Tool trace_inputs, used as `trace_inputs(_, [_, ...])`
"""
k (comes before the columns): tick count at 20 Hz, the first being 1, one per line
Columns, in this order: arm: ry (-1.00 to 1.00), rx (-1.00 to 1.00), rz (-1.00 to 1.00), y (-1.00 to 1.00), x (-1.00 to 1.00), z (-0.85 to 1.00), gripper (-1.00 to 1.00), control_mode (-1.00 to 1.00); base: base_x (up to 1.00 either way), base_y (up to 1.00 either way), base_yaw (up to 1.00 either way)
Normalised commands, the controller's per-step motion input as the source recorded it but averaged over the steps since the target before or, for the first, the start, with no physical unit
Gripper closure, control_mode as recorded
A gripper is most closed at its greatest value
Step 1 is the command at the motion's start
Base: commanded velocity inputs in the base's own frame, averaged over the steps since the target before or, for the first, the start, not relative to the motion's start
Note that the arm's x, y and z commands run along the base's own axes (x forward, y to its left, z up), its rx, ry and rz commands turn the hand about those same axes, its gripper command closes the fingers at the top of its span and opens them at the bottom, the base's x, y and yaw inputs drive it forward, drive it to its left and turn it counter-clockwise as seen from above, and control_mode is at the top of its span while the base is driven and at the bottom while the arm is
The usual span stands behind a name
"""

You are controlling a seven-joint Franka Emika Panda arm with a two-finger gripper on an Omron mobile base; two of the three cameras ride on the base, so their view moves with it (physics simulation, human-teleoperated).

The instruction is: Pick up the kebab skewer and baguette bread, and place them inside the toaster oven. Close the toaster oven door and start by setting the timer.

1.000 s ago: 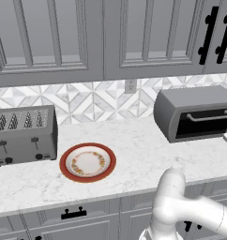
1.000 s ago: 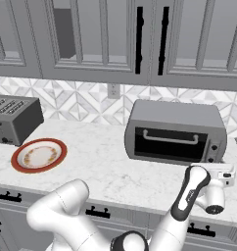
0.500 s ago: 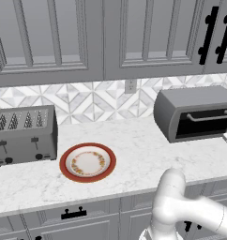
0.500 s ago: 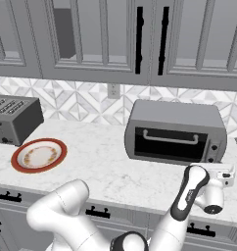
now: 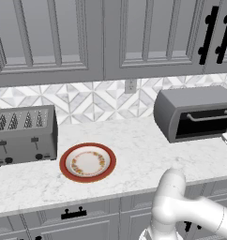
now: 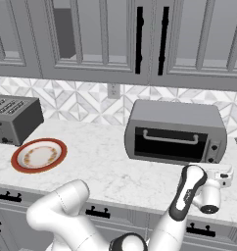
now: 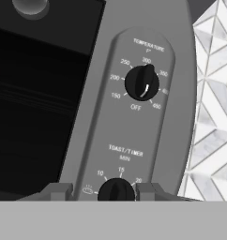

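- Arm reaches forward from the base to the right end of the toaster oven (image 6: 175, 132); hand sits low at the counter (image 6: 106, 166) edge in front of the oven's control panel (image 7: 134, 126), pointing at it.
- Gripper (image 7: 116, 191) faces the panel nearly square, view rolled slightly.
- Fingers (image 7: 56, 191) part-open, one either side of the timer knob (image 7: 116, 190); knob sits between them. Cannot tell if the pads touch it.
- Temperature knob (image 7: 142, 82) above the timer knob on the same panel, well apart from the fingers.
- Toaster oven door (image 6: 169, 144) is shut, dark glass, bar handle (image 6: 170, 138) across its top; left of the panel.
- Room: tiled wall (image 7: 214, 93) just right of the oven's side; open counter left of the oven as far as the plate (image 5: 87, 162), slotted toaster (image 5: 24, 134) beyond it.
- Plate is bare; skewer and baguette not identifiable through the dark glass.
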Motion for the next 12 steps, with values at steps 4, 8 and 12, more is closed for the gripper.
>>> trace_inputs(4, [-0.02,0.0,0.0,0.0,0.0,0.0,1.0,-1.0,0.0,0.0,0.0])
trace_inputs(8, [-0.02,0.0,0.0,-0.03,0.0,0.0,1.0,-1.0,0.0,0.0,0.0])
trace_inputs(12, [-0.02,0.0,0.0,-0.14,-0.02,0.0,1.0,-1.0,0.0,0.0,0.0])
